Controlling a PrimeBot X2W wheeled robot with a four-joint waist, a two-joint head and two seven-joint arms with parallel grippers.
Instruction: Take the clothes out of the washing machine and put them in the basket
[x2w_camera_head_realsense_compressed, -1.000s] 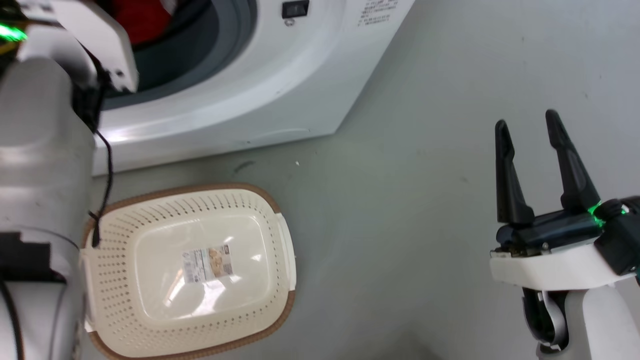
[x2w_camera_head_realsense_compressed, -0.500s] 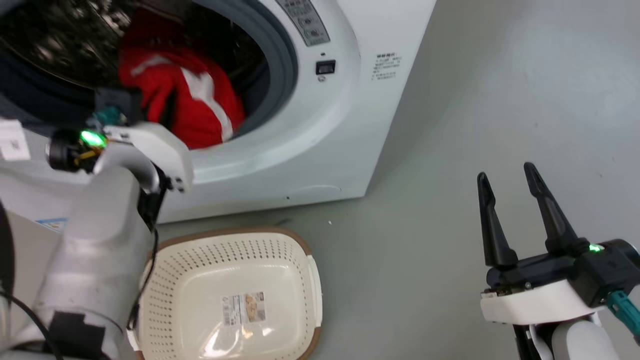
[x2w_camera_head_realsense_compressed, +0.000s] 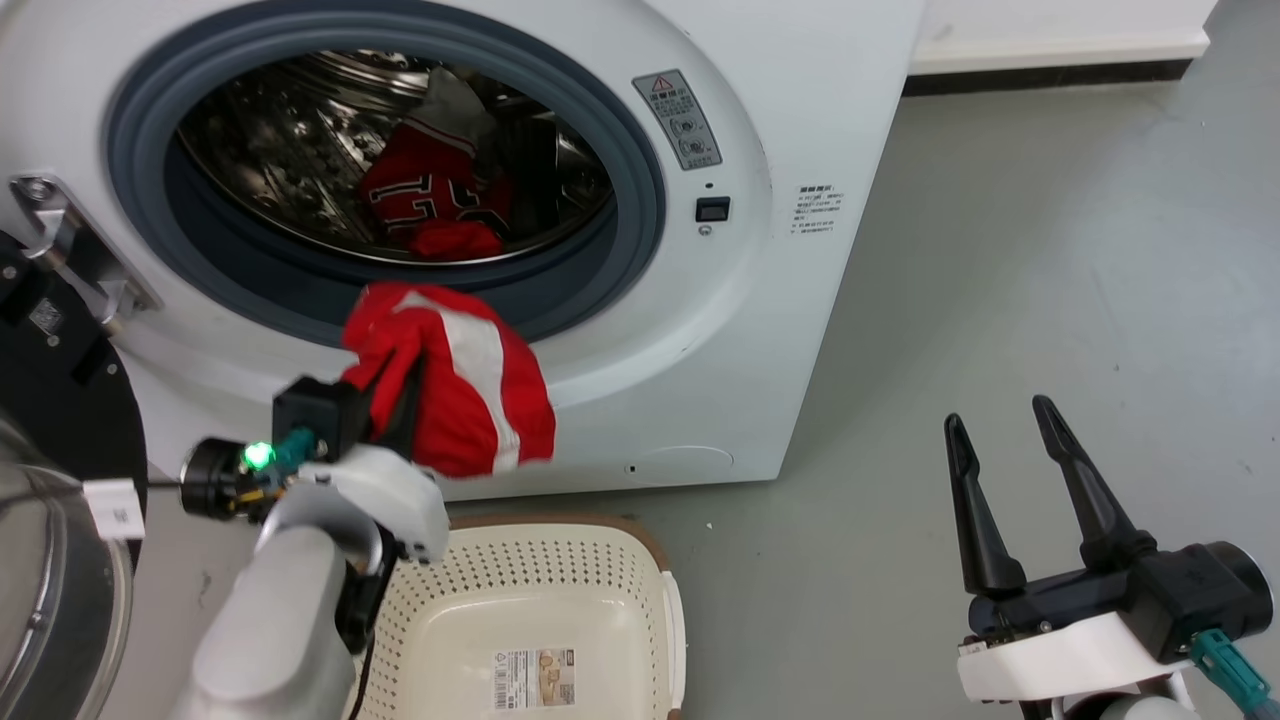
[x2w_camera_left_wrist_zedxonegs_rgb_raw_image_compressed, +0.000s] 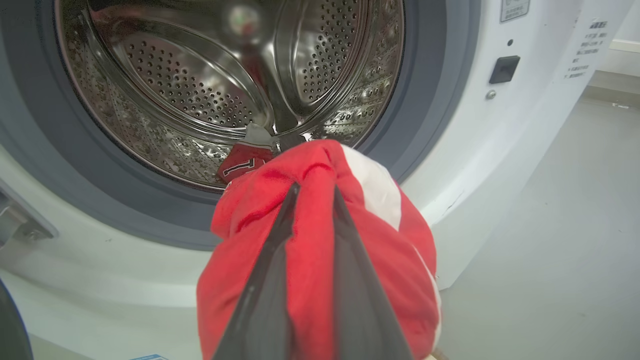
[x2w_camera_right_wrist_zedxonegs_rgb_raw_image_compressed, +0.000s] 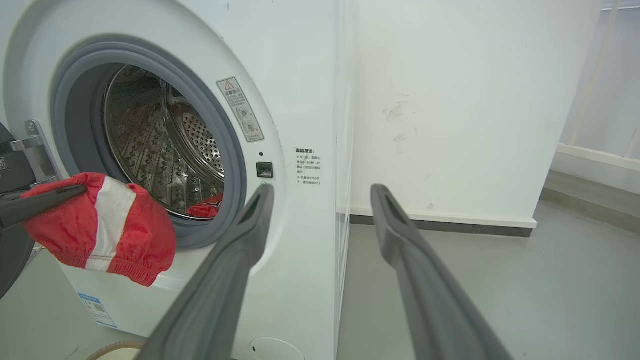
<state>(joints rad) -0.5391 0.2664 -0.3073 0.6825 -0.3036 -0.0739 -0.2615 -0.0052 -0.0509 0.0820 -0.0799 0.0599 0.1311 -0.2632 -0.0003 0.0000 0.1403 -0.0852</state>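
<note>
Left gripper (x2w_camera_left_wrist_zedxonegs_rgb_raw_image_compressed: 315, 192): the two long dark fingers are nearly together, clamped on a bunched red garment with a broad white stripe (x2w_camera_left_wrist_zedxonegs_rgb_raw_image_compressed: 390, 240).
Held garment, place: left of centre in the head view, in front of the lower rim of the porthole and outside the drum.
Right gripper (x2w_camera_head_realsense_compressed: 995, 411): fingers apart with nothing between them, at the lower right of the head view over the grey floor (x2w_camera_head_realsense_compressed: 1000, 250).
Washing machine (x2w_camera_head_realsense_compressed: 780, 120): large white front-loader in the upper left and centre of the head view. Its black-framed glass door (x2w_camera_head_realsense_compressed: 60, 420) is swung open at the left edge.
Drum contents: a red jersey with white-black lettering (x2w_camera_head_realsense_compressed: 430, 195) lies low in the shiny perforated steel drum (x2w_camera_left_wrist_zedxonegs_rgb_raw_image_compressed: 200, 85), with a pale cloth piece (x2w_camera_head_realsense_compressed: 450, 100) just above it.
Basket (x2w_camera_head_realsense_compressed: 560, 590): low cream-white perforated plastic with a brown rim, at bottom centre of the head view, with a label sticker on its floor.
Left wrist view adds: red cloth pinched in the narrow gap between the fingers.
Right wrist view adds: the garment side-on, its gathered hem hanging, and a white wall (x2w_camera_right_wrist_zedxonegs_rgb_raw_image_compressed: 450, 100) beside the machine.
Cut off: the bottom edge of the frame crops the basket, and the left forearm covers its left corner.
Hard to make out: the jersey lettering and the machine's printed labels. In the head view the left fingers are partly sunk in the folds.
</note>
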